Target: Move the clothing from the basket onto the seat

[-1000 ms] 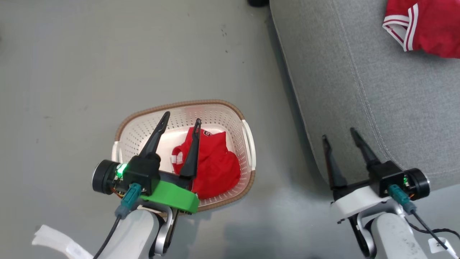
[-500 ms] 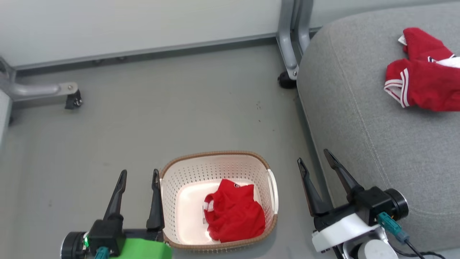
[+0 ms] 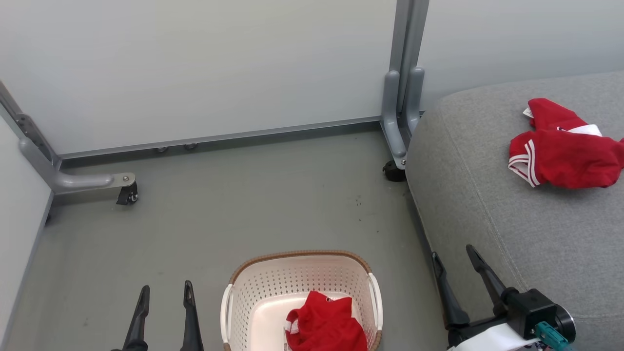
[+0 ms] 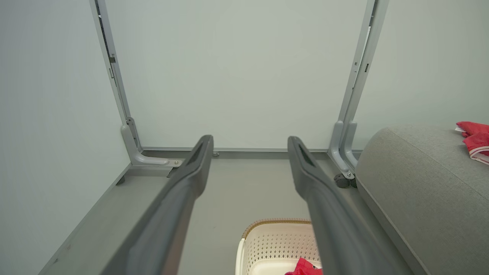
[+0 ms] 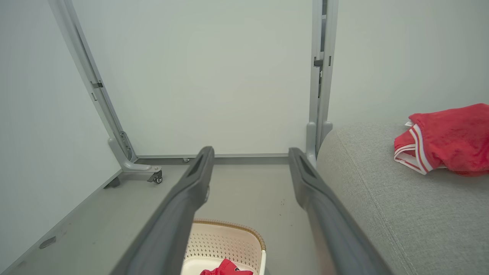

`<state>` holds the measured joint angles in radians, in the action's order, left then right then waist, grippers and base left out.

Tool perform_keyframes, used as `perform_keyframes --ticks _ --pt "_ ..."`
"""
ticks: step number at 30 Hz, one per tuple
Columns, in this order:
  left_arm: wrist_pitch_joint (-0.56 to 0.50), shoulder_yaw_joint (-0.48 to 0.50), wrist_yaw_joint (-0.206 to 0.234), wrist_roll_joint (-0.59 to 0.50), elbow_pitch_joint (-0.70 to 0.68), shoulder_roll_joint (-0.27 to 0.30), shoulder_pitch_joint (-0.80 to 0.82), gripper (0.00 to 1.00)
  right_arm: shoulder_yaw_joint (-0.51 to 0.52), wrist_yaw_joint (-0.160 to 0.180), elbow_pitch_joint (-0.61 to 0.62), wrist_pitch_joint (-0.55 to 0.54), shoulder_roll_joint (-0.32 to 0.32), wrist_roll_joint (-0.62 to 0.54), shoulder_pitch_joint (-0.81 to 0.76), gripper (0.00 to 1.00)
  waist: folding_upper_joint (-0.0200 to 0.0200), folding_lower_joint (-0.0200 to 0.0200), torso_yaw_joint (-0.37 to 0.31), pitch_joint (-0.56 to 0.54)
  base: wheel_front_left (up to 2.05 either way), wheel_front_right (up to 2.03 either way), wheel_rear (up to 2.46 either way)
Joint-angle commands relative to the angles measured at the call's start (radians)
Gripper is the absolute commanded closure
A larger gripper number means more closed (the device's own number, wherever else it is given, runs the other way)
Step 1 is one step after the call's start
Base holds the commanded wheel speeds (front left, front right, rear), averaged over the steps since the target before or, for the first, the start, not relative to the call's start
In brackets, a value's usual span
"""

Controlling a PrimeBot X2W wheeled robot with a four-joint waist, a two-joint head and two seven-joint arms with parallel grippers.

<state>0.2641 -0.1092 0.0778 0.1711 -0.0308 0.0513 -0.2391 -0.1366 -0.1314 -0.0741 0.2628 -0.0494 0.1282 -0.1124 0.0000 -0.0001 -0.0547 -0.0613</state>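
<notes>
Since one red garment [image 3: 325,326] sits crumpled in the basket [image 3: 297,254] and the 2nd garment [image 3: 560,156] lies farther off on the seat [image 3: 487,219], task's approx. half done. L pincer [image 3: 166,286] hangs left of basket, R pincer [image 3: 452,251] betw. basket & seat; both empty, fingers parted, aimed fwd at the wall [image 3: 219,73].

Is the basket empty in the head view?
No, a red garment lies crumpled inside the basket, while the other red garment rests on the seat.
</notes>
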Motion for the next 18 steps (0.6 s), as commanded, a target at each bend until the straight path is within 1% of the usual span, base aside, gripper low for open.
perform_keyframes --ticks 1,7,10,13,18 --pt "0.0 -0.003 -0.008 -0.015 0.006 0.0 -0.007 0.0 -0.004 0.001 -0.006 0.003 -0.002 0.002 -0.012 0.0 0.0 0.0001 -0.007 -0.004 0.0 0.0 0.0" --pt "0.0 0.006 -0.014 -0.037 0.031 0.0 0.01 0.0 -0.016 0.001 -0.011 0.003 -0.002 -0.002 0.001 0.0 0.0 0.0001 -0.014 -0.005 0.0 0.0 0.0" --pt "0.0 0.007 -0.008 -0.042 0.03 0.0 0.017 0.0 -0.017 0.001 -0.013 0.003 -0.002 0.001 0.008 0.0 0.0 0.0001 -0.016 -0.006 0.0 0.0 0.0" --pt "0.0 0.001 -0.017 -0.048 0.035 0.0 0.024 0.0 -0.02 0.001 -0.016 0.003 -0.002 0.0 0.012 0.0 0.0 0.0001 -0.017 -0.006 0.0 0.0 0.0" --pt "0.0 -0.006 -0.019 -0.05 0.042 0.0 0.02 0.0 -0.026 0.001 -0.02 0.003 -0.002 -0.003 0.011 0.0 0.0 0.0001 -0.02 -0.01 0.0 0.0 0.0"
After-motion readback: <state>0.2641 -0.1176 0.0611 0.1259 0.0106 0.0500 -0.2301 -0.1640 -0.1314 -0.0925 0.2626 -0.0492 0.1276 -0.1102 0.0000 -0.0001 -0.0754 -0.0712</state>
